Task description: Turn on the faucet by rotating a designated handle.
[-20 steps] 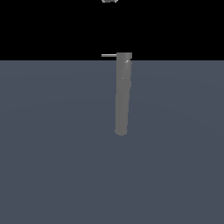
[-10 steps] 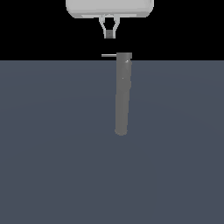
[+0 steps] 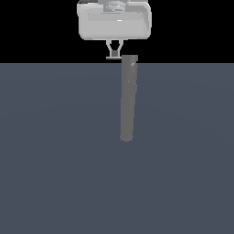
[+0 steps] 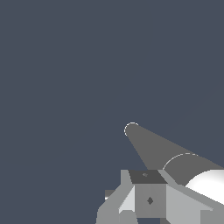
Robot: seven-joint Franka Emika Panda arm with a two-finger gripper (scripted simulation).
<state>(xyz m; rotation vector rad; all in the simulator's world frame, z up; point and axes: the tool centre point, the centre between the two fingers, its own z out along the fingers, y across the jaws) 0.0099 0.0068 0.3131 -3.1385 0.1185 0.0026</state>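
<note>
The faucet [image 3: 127, 98] is a long plain grey cylinder standing upright on the dark floor, its rounded end at the bottom. The handle [image 3: 112, 58] is a thin light-grey rod sticking out of the cylinder's top end toward the exterior view's left. My gripper [image 3: 114, 53] hangs right above the handle with its fingertips drawn together, just touching or almost touching the rod, holding nothing. In the wrist view the faucet [image 4: 151, 146] runs away from my fingers [image 4: 148, 199]; I cannot pick out the handle there.
A flat dark grey-blue floor [image 3: 55, 160] lies under and around the faucet. Nothing else stands on it. Beyond its far edge the background is black.
My gripper has come down from above the exterior view's top edge to just over the handle. The faucet and handle have not moved.
</note>
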